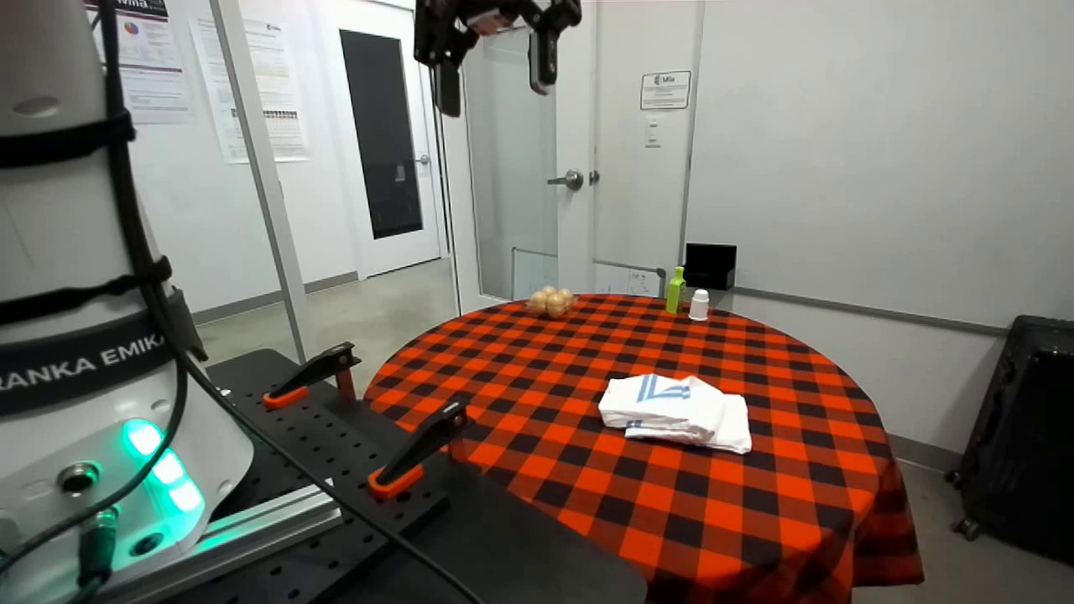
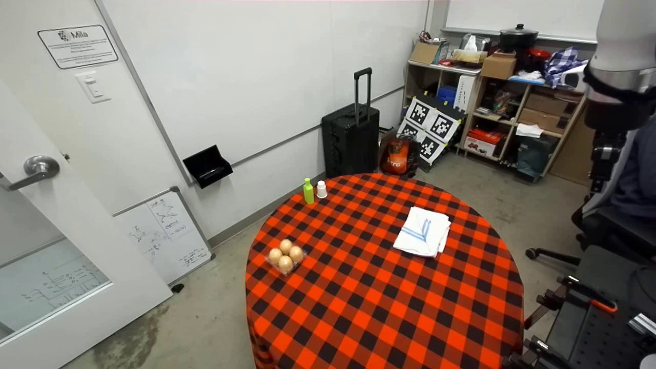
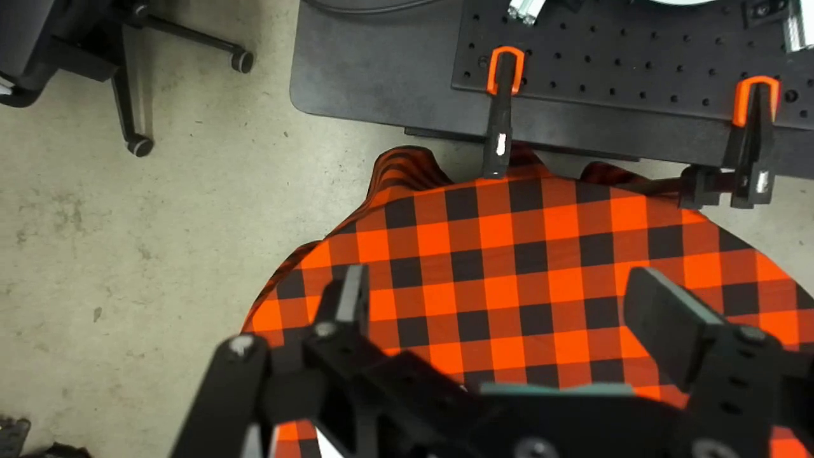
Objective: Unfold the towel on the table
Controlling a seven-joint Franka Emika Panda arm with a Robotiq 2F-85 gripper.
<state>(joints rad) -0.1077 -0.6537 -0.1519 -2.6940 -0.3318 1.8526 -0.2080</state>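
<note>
A white towel with blue stripes lies folded in a flat stack on the table, in both exterior views (image 1: 671, 411) (image 2: 424, 233). A small white sliver at the bottom edge of the wrist view (image 3: 325, 445), mostly hidden behind the gripper, looks like part of the towel. The table has a red and black checked cloth (image 1: 537, 377) (image 2: 359, 312). My gripper (image 1: 497, 91) is high above the table, well apart from the towel. In the wrist view its fingers (image 3: 499, 286) are wide apart with nothing between them.
A clear pack of several eggs (image 1: 551, 302) (image 2: 285, 256), a green bottle (image 1: 675, 291) (image 2: 308, 192) and a small white bottle (image 1: 699, 305) (image 2: 322, 189) stand near the table's edge. Clamps (image 1: 419, 449) (image 3: 502, 114) sit on the robot's black base plate, by the table's near edge.
</note>
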